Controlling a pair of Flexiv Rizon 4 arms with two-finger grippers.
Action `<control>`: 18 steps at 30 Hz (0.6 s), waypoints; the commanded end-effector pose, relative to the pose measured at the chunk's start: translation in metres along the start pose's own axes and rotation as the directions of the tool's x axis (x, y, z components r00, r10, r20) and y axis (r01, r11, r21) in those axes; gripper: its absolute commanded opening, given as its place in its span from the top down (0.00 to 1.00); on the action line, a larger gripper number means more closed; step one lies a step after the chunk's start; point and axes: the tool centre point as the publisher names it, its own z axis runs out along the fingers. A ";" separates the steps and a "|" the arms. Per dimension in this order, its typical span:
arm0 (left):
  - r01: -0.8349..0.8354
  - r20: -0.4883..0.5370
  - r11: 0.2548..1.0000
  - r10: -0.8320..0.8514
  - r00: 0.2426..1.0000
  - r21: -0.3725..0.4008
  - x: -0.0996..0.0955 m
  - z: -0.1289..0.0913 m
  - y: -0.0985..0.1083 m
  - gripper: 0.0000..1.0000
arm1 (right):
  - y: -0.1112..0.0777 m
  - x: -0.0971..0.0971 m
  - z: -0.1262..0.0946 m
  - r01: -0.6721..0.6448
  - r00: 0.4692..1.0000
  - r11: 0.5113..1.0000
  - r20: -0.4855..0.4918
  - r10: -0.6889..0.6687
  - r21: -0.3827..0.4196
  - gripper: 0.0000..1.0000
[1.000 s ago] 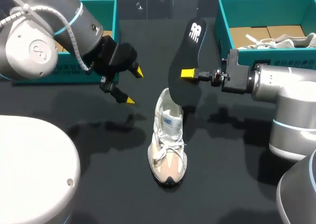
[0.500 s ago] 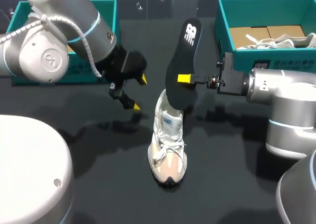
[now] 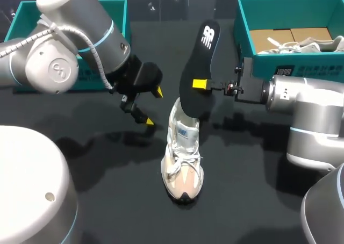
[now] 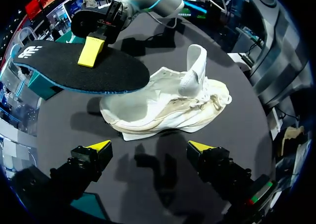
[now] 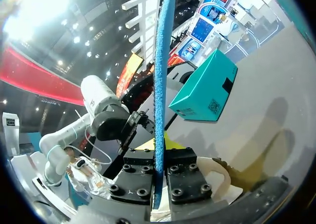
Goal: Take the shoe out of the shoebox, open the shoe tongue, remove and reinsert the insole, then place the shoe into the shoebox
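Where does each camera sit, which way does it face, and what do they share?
Head: above and behind, looking down on the table; both arms show.
Left wrist: faces the shoe past the open left gripper.
Right wrist: looks along the right gripper, shut on the insole.
Shared: all three show the insole.

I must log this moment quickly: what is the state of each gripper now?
Left gripper: open, holding nothing; the shoe lies ahead of it.
Right gripper: shut on the insole.
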 end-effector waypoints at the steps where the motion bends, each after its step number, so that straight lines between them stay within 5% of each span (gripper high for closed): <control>1: 0.009 0.007 1.000 -0.009 1.000 0.014 -0.005 0.017 0.005 0.00 | 0.002 -0.011 0.015 0.040 0.998 0.999 -0.040 -0.039 0.022 1.00; 18: 0.007 0.021 0.999 -0.008 1.000 0.043 -0.007 0.035 0.012 0.00 | 0.003 -0.023 0.022 0.108 0.991 0.994 -0.079 -0.106 0.019 1.00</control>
